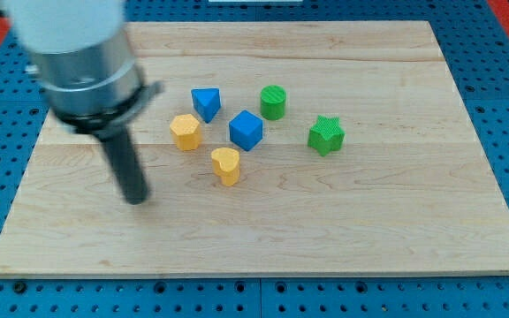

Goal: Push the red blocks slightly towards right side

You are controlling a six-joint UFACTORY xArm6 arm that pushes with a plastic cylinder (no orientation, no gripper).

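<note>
Camera view: my tip (pixel 136 200) on grainy wooden board (pixel 369 221), left of yellow heart block (pixel 226 165)

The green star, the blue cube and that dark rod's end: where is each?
green star block (pixel 326 135): camera view, its top face.
blue cube block (pixel 246 130): camera view, its top face.
my tip (pixel 135 200): camera view, the rod's very end, left of the yellow blocks.

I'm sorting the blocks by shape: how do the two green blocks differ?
The green cylinder is round with a flat circular top; the green star has pointed arms. The green cylinder sits nearer the view's top, next to the blue blocks; the green star lies farthest to the view's right, apart from the rest. Both share the same green and stand far from my tip.
</note>
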